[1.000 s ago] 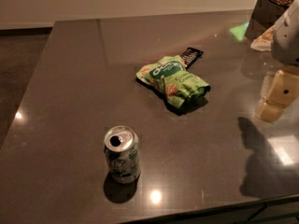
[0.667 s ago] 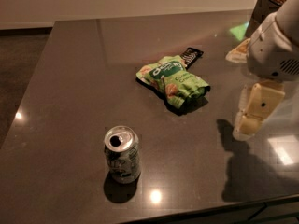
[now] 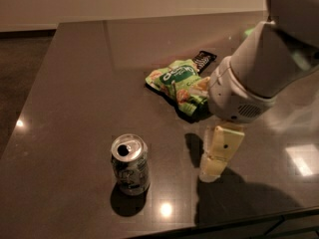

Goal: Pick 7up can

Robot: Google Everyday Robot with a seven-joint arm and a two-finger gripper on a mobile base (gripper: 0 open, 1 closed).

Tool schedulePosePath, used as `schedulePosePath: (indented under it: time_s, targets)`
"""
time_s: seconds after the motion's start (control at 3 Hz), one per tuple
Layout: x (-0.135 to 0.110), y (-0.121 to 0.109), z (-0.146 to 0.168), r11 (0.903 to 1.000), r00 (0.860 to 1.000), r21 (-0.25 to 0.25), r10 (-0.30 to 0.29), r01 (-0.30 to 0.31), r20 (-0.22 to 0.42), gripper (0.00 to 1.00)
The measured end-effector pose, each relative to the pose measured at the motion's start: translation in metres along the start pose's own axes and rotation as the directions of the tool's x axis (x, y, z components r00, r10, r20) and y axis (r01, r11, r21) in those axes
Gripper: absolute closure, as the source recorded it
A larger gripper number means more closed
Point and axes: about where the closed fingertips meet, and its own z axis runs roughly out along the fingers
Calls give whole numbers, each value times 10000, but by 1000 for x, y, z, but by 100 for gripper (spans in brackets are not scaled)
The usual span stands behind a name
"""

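The 7up can (image 3: 130, 164) stands upright near the front left of the dark table (image 3: 75, 83). It is silver with a green and white label and a shiny top with a dark hole. My gripper (image 3: 218, 154) hangs from the white arm to the right of the can, about a can's width or more away, low over the table. It holds nothing.
A bright green snack bag (image 3: 179, 82) lies in the middle of the table behind the gripper. A flat black candy bar (image 3: 204, 59) lies just behind the bag. The table's front edge runs close below the can and gripper.
My arm and gripper have moved left from the table's right side toward the can. The can, bag and bar have not moved.
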Motion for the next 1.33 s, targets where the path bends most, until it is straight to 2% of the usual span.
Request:
schedulePosePath:
  time_s: [0.33,0.67,1.33]
  targets:
    - [-27,6,20,9990,9969,-104,-425,433,656,0]
    - [-52,11,33,9970,9872,-303,-665,716,1447,0]
    - [-95,30,52,9864,9642,-692,-1293,1489,2317,0]
